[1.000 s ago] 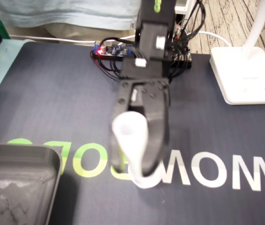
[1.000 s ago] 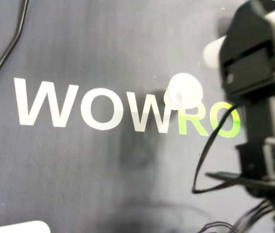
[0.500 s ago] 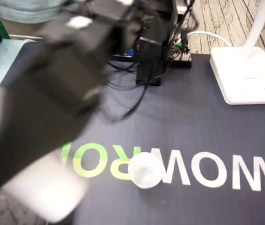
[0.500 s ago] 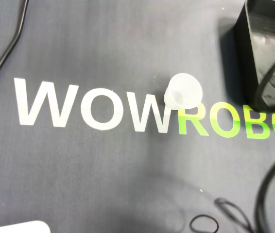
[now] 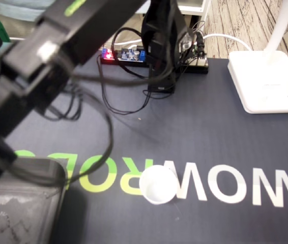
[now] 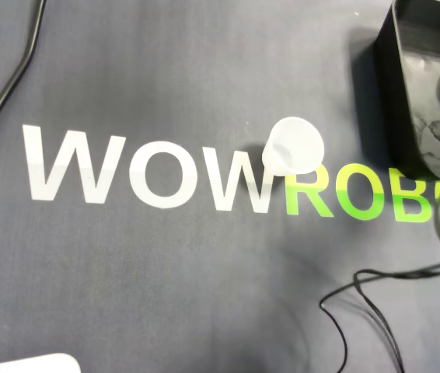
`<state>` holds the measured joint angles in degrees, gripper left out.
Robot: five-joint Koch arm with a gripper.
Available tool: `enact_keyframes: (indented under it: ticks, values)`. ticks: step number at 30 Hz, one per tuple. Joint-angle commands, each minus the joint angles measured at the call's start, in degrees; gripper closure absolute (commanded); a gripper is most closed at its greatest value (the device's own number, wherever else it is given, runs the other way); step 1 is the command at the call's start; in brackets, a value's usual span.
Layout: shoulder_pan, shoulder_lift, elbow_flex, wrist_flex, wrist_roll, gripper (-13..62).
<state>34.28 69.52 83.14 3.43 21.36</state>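
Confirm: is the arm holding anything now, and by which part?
Cannot tell: the arm runs off the left edge of the fixed view, and its fingers show in neither view. The white cup on the mat stands free, nothing touching it.

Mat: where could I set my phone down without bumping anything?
Bare patch: in the fixed view, between the lamp base, the letters and the cup. In the overhead view, the mat above and below the white letters, right of the black cable. Crowded: the tray corner under the arm, and the circuit board behind.
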Motion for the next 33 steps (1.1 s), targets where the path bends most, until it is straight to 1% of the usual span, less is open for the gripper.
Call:
enact_keyframes:
  ticks: [1,10,15,23,27,29,33]
  values:
    - [0.97,-0.09,-4.92,-7.47,9.49,45.2]
    - [1.85,-6.77,-4.66,-18.72,31.29,45.2]
    - [1.49,-8.26,-2.72,-24.08,34.54,45.2]
    - [0.44,-10.81,-1.76,-26.28,34.63,45.1]
    - [0.26,-10.28,-1.23,-26.28,32.70,45.1]
    - [-0.09,-8.70,-0.79,-26.28,28.65,45.1]
    - [-2.37,-3.52,2.64,-26.37,11.87,45.1]
